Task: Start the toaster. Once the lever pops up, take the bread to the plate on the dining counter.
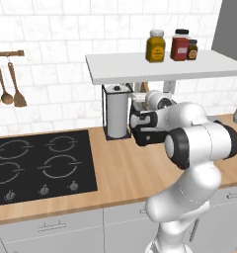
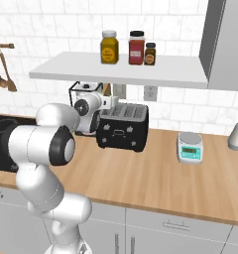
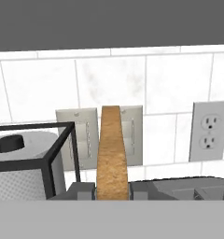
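Up on the bench, the black toaster (image 2: 122, 127) is sitting beside the wire-framed paper-towel roll (image 1: 116, 112), while the end effector (image 3: 113, 190) is gripping the tan bread (image 3: 112, 154) edge-on between its partly closed fingers, above the toaster's top, facing the tiled wall

Black toaster (image 2: 122, 130) — tan bread (image 3: 112, 154)
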